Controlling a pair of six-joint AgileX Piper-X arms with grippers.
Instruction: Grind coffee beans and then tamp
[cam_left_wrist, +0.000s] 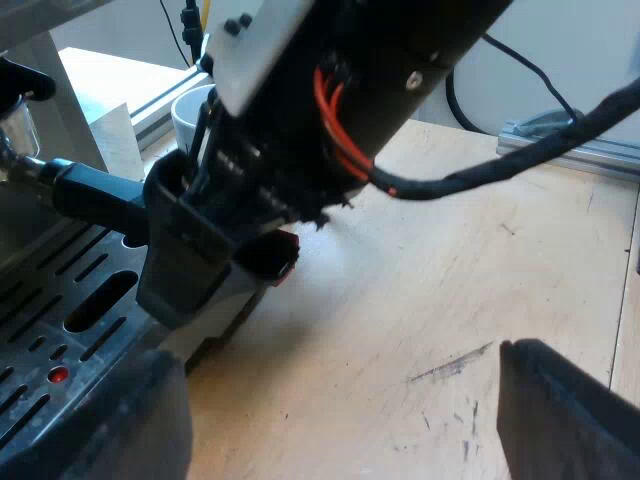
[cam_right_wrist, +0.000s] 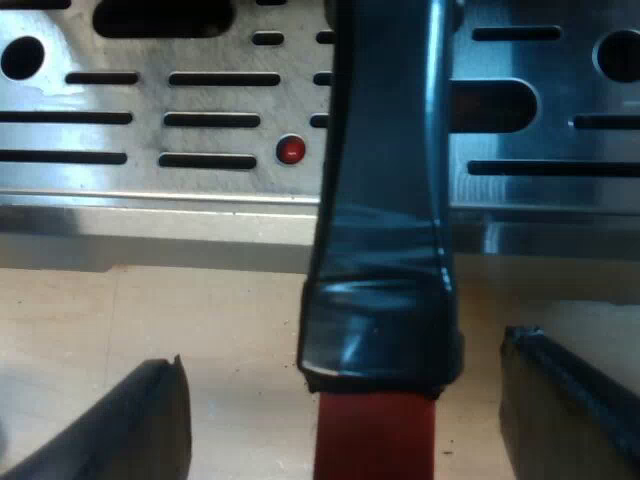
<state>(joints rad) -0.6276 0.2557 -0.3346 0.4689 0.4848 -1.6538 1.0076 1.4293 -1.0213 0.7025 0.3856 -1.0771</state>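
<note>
- The right end effector (cam_right_wrist: 342, 350) is straddling the dark handle (cam_right_wrist: 380, 200) of the holder. Its 2 fingers are spread wide, with bench (cam_right_wrist: 230, 320) showing in the gap on each side.
- The handle is running lengthwise between those fingers, away from the wrist toward the slotted drip tray (cam_right_wrist: 150, 100) of the espresso machine (cam_left_wrist: 40, 300). Its red end (cam_right_wrist: 375, 440) is lying nearest the wrist, so the fingers' closing line is crossing the long axis squarely.
- The left end effector (cam_left_wrist: 335, 355) is hanging over bare bench, fingers likewise spread and gripping nothing. The handle is lying well ahead of it, under the right arm.
- A white mug (cam_left_wrist: 188, 112) is standing beyond the right arm, beside the machine.
- The right arm is looking far the nearer. Pressing its fingers together should be enough to take the handle, with grinding and tamping apparently not yet done.
</note>
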